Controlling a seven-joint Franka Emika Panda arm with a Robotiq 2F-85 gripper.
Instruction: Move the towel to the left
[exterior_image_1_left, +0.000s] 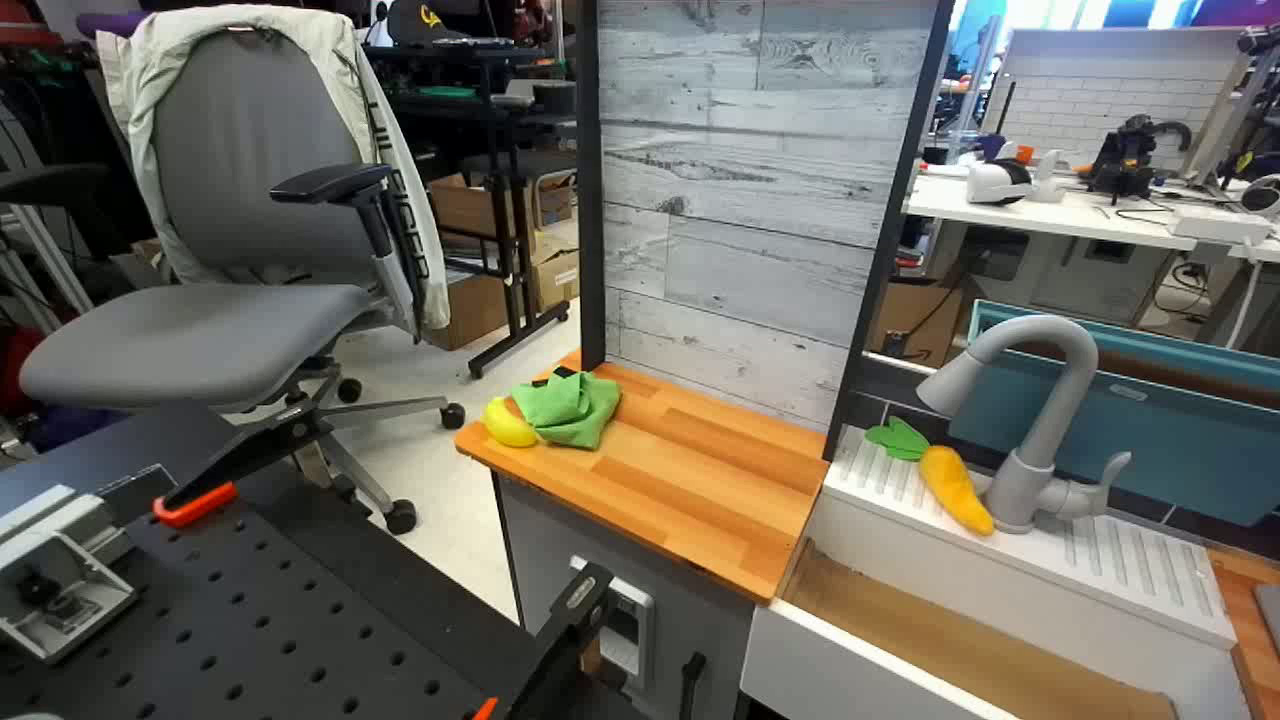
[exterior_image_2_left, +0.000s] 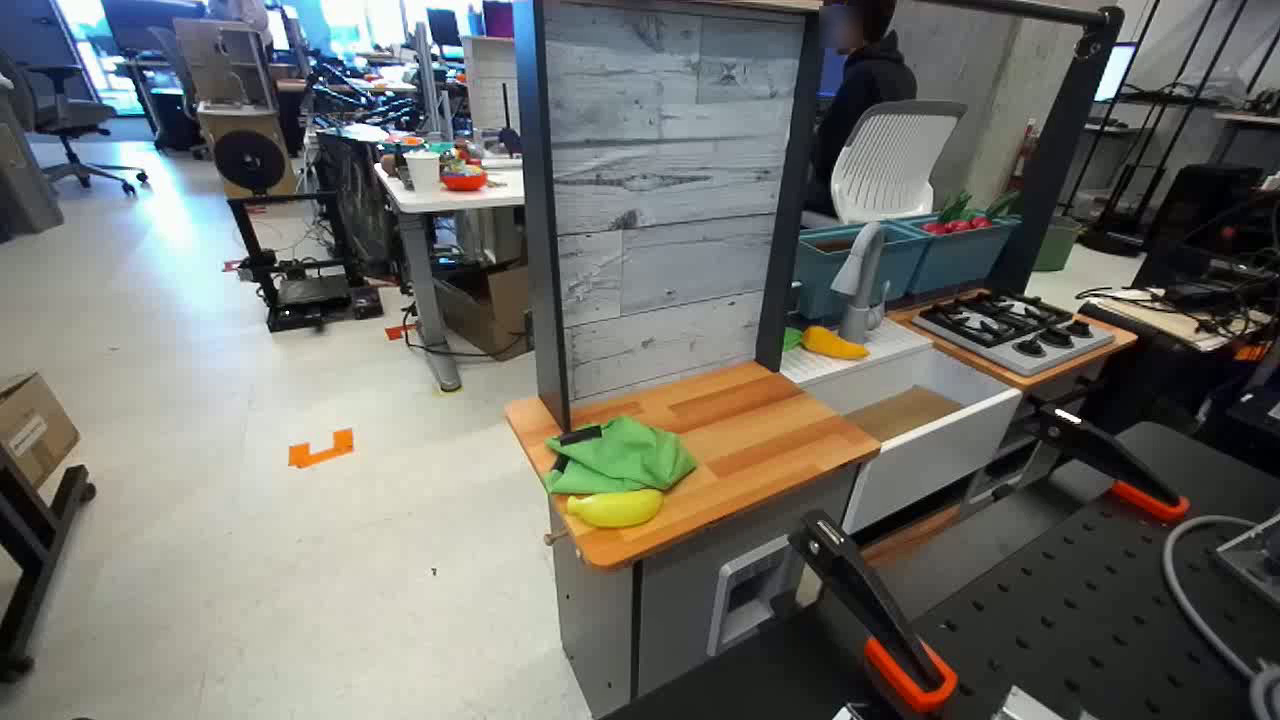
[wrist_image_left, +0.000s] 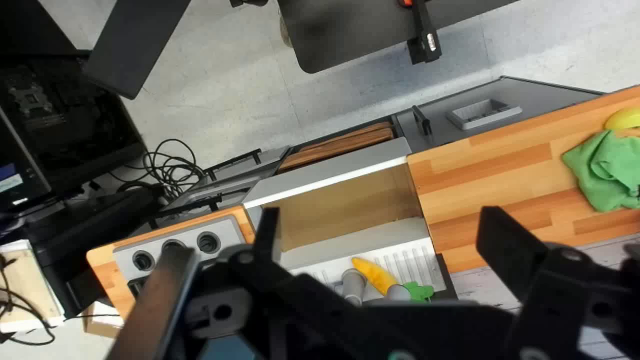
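Observation:
A crumpled green towel lies on the left part of the wooden countertop (exterior_image_1_left: 700, 490) in both exterior views (exterior_image_1_left: 575, 408) (exterior_image_2_left: 630, 460). In the wrist view the towel (wrist_image_left: 610, 170) is at the right edge, partly cut off. A yellow toy banana (exterior_image_2_left: 618, 508) lies against the towel's front side. My gripper (wrist_image_left: 381, 209) is open and shows only in the wrist view. Nothing is between its fingers. It is high above the sink, apart from the towel, which lies beyond the right finger. The arm and gripper are out of view in both exterior views.
A grey plank panel (exterior_image_1_left: 740, 200) stands upright behind the countertop. A white sink (exterior_image_1_left: 900, 640) with a grey faucet (exterior_image_1_left: 1050, 400) adjoins it. A toy carrot (exterior_image_1_left: 955, 490) lies beside the faucet. A stove top (exterior_image_2_left: 1015, 325) is beyond the sink. Black clamps (exterior_image_2_left: 870, 600) rise from the dark table.

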